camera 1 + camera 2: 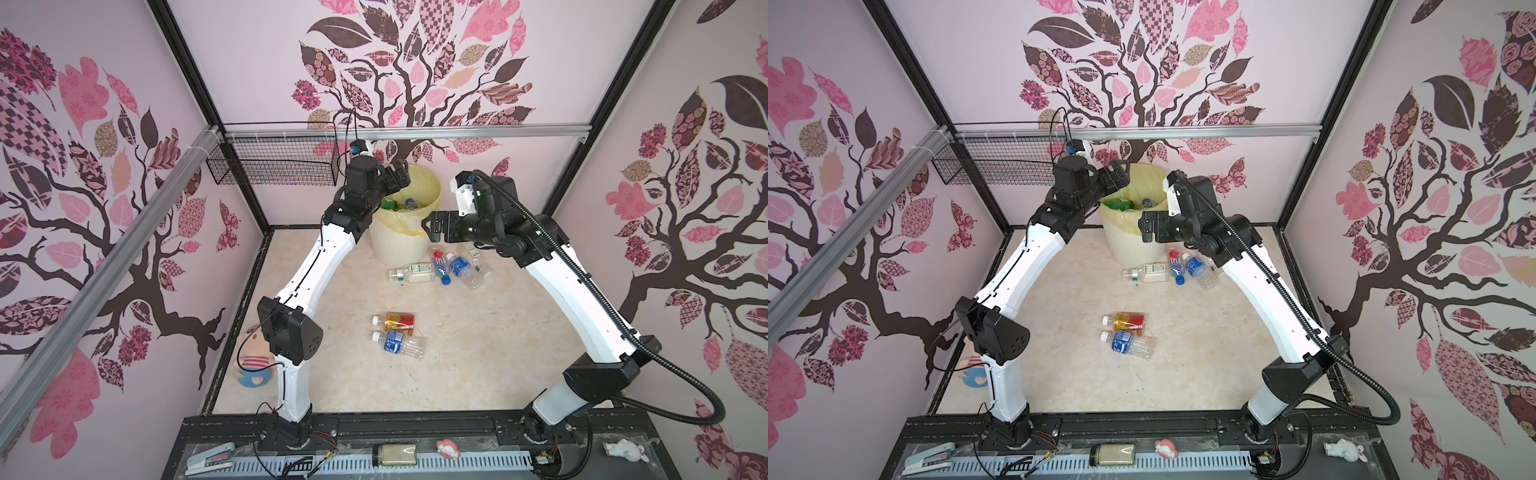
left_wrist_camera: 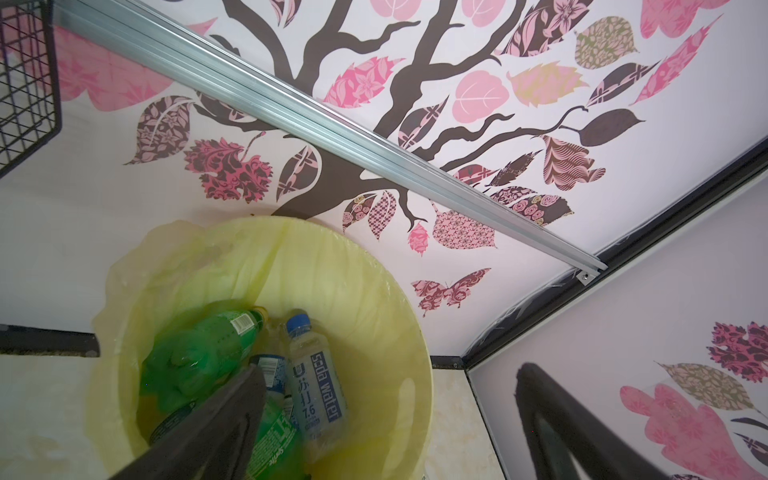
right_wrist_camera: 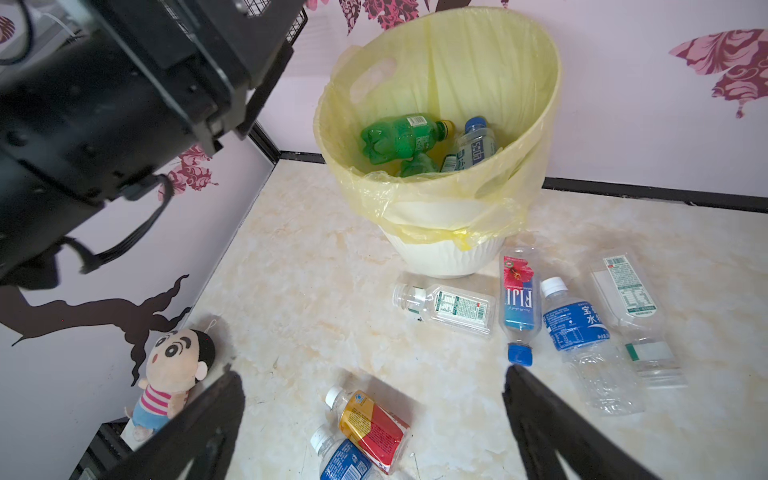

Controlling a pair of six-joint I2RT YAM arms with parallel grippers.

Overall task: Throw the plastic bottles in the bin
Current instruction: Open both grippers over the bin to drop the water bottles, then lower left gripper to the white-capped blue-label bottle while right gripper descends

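Observation:
The cream bin [image 1: 395, 249] [image 1: 1129, 249] with its yellow bag stands at the back wall. Inside lie a green bottle [image 2: 195, 353] [image 3: 399, 137] and a clear soda-water bottle [image 2: 316, 386]. My left gripper [image 1: 399, 176] [image 2: 390, 374] hangs open over the bin's rim, empty. My right gripper [image 1: 434, 226] [image 3: 372, 376] is open and empty in front of the bin, high above the floor. On the floor lie an amber bottle [image 1: 399, 322] [image 3: 374, 428] beside a blue-labelled one [image 1: 399, 343]. Several more lie by the bin's foot, among them a Fiji bottle [image 3: 517, 303].
A black wire basket [image 1: 274, 162] hangs on the back wall left of the bin, under an aluminium rail [image 1: 415, 131]. A plush doll [image 1: 253, 370] [image 3: 174, 374] lies at the floor's left edge. Patterned walls close in three sides.

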